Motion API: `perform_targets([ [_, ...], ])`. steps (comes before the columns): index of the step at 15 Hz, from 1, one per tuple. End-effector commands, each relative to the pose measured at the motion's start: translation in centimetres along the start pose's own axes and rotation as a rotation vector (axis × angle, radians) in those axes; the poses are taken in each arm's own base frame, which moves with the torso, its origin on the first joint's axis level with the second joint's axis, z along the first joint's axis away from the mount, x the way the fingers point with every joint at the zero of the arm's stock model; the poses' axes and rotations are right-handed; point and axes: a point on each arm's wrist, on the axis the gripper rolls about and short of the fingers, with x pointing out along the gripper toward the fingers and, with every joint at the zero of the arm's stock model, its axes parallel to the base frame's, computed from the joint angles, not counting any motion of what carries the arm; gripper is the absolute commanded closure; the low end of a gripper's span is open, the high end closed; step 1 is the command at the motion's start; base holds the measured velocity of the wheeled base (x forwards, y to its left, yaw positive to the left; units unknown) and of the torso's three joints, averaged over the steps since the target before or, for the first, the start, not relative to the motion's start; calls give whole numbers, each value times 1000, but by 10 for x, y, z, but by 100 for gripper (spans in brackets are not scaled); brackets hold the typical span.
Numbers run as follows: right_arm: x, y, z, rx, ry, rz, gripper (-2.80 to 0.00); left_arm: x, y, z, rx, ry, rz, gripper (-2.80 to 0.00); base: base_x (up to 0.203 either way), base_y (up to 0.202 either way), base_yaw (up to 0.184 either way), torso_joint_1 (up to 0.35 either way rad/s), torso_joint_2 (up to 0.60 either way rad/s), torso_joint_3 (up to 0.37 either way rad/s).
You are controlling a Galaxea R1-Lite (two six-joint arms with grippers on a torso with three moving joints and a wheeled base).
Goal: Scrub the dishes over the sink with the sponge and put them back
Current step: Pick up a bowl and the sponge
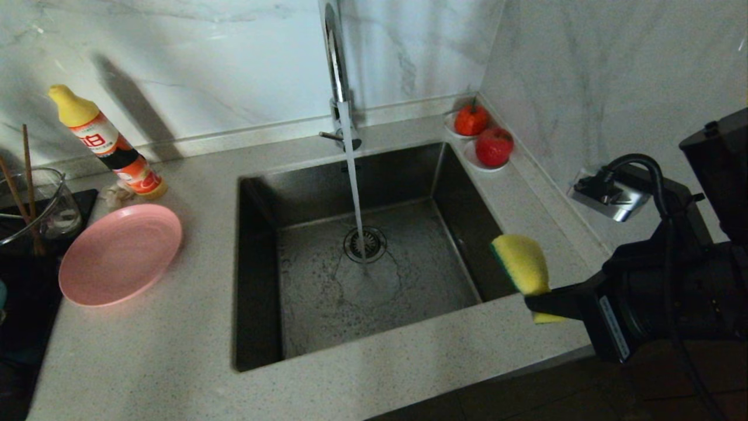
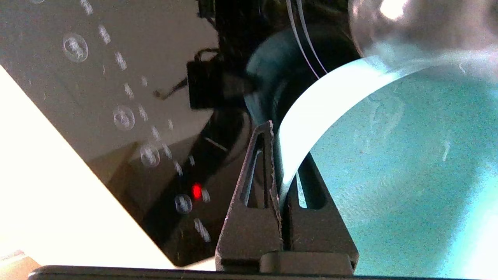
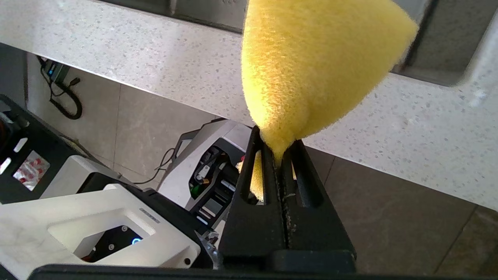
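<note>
In the left wrist view my left gripper (image 2: 286,147) is shut on the rim of the teal-blue bowl (image 2: 408,155), one finger outside the wall and one inside. This gripper does not show in the head view. The pink plate (image 1: 120,254) lies on the counter left of the sink (image 1: 456,199). My right gripper (image 1: 540,301) hangs over the sink's front right corner, shut on the sponge (image 1: 522,263), whose yellow face points up and whose green edge faces the basin. The right wrist view shows the sponge (image 3: 311,58) pinched in that gripper (image 3: 277,142).
Water runs from the tall tap (image 1: 334,58) onto the drain (image 1: 365,244). A detergent bottle (image 1: 108,143) and a glass cup with chopsticks (image 1: 41,204) stand at the back left by a black hob (image 1: 23,304). Two red fruits on saucers (image 1: 494,146) sit at the back right corner.
</note>
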Motion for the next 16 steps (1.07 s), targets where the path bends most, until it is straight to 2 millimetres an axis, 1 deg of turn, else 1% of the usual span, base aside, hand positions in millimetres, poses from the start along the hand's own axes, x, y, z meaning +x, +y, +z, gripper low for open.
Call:
perform_targets([
  [1, -3, 0, -1, 1, -3, 1, 0, -29, -9, -7, 15, -8, -62, 0, 0, 0, 0, 0, 0, 0],
  [4, -6, 0, -1, 1, -10, 3, 0, -67, -20, -20, 64, -24, -140, 0, 0, 0, 0, 0, 0, 0],
  [6, -7, -1, -2, 2, -10, 2, 0, -88, -27, -30, 131, -39, -162, 0, 0, 0, 0, 0, 0, 0],
  [11, -8, -1, -2, 2, -10, 3, 0, -104, -33, -42, 179, -26, -169, 0, 0, 0, 0, 0, 0, 0],
  [12, -8, -1, -3, 1, -9, 3, 0, -114, -38, -48, 206, -35, -191, 0, 0, 0, 0, 0, 0, 0],
  [14, -8, -1, -2, 3, -9, 2, 0, -134, -56, -68, 299, -44, -266, 0, 0, 0, 0, 0, 0, 0],
  [15, -8, -1, -3, 3, -9, 2, 0, -140, -63, -76, 337, -43, -293, 0, 0, 0, 0, 0, 0, 0],
  [16, -7, -1, -3, 3, -6, 1, 0, -146, -74, -88, 394, -31, -331, 0, 0, 0, 0, 0, 0, 0],
])
